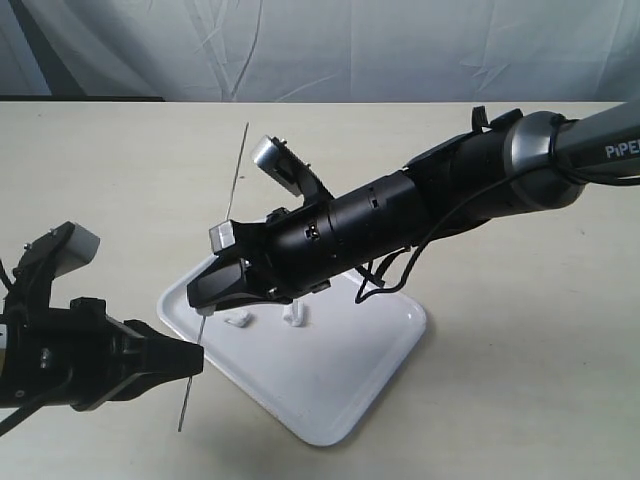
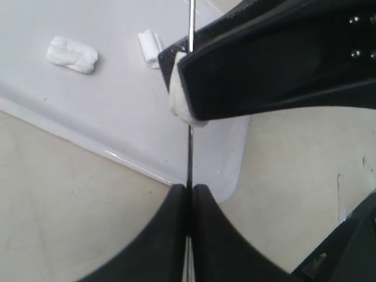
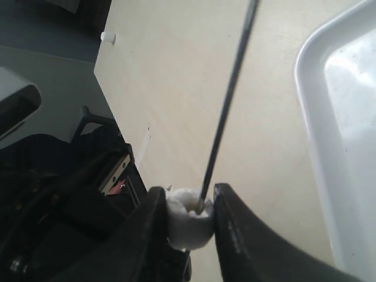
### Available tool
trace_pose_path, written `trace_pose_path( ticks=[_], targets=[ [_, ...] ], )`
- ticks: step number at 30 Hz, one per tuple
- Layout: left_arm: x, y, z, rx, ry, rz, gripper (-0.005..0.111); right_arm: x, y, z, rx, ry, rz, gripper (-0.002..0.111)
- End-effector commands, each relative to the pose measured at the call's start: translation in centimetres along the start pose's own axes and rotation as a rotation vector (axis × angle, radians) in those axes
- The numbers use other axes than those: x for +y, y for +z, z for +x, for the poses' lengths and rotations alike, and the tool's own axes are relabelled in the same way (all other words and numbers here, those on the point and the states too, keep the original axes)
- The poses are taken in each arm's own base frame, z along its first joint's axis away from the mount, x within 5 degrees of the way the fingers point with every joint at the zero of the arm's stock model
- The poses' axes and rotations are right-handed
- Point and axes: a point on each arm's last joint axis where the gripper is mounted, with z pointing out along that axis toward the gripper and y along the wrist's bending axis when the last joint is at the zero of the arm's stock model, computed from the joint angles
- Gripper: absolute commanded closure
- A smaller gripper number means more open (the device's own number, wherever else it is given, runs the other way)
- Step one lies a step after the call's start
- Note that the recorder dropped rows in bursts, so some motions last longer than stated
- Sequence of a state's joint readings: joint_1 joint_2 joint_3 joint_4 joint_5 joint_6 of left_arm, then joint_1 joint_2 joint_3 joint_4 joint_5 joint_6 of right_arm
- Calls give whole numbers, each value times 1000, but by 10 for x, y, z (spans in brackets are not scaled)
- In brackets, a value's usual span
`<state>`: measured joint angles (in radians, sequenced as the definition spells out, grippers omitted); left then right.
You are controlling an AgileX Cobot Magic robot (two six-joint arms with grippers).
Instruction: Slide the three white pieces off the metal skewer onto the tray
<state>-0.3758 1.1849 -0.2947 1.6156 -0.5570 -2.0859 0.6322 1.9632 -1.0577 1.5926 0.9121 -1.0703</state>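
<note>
The metal skewer (image 1: 236, 182) stands tilted over the tray's (image 1: 340, 390) left corner. My left gripper (image 1: 198, 360) is shut on its lower part; the left wrist view shows the rod (image 2: 190, 147) pinched between the jaws (image 2: 190, 189). One white piece (image 3: 189, 220) is still threaded on the skewer (image 3: 229, 100). My right gripper (image 3: 189, 202) is closing on it, a finger at each side. That gripper (image 1: 203, 298) reaches across from the right. Two more white pieces (image 1: 238, 320) (image 1: 293, 315) lie loose on the tray, also seen in the left wrist view (image 2: 72, 54) (image 2: 150, 47).
The tray (image 2: 117, 117) lies on a beige table (image 1: 520, 330), with a pale curtain behind. The right arm's black body (image 1: 400, 215) stretches over the tray's far side. The left arm's housing (image 1: 60, 350) sits at the table's near left edge.
</note>
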Motion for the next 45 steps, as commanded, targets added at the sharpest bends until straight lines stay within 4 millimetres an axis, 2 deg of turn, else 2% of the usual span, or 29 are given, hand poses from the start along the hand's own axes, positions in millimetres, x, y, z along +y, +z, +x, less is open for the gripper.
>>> trace_pose_path(
  ticks=[1, 9, 28, 36, 45],
  targets=[
    [-1, 0, -1, 1, 11, 2, 107, -1, 0, 0, -7, 0, -1, 82],
    [-1, 0, -1, 1, 17, -5, 107, -2, 0, 0, -12, 0, 9, 87],
    [0, 0, 0, 16, 46, -9, 107, -4, 0, -1, -21, 2, 26, 88],
    [7, 1, 22, 100, 24, 0, 107, -2, -2, -12, -73, -7, 44, 88],
    [17, 1, 41, 154, 11, -28, 107, 8, -4, -33, -145, -49, 64, 88]
  ],
)
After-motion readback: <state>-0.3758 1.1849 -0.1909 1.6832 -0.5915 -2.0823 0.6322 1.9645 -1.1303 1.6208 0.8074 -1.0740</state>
